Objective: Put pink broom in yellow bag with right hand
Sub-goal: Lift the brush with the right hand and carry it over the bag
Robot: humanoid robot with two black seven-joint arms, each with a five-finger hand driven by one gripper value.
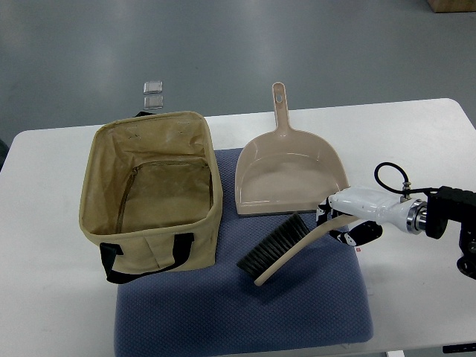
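Note:
A pink hand broom (286, 249) with dark bristles lies tilted over the blue mat (245, 312), its curved handle running up to the right. My right hand (338, 223) comes in from the right edge and is shut on the end of that handle. The yellow bag (152, 197) stands open on the left half of the table, black straps at its front, nothing visible inside. A pink dustpan (290, 171) lies flat just behind the broom, handle pointing away.
The white table (416, 134) carries everything. Two small clear squares (153, 94) sit on the floor beyond the table's far edge. A black cable (394, 178) loops above my right wrist.

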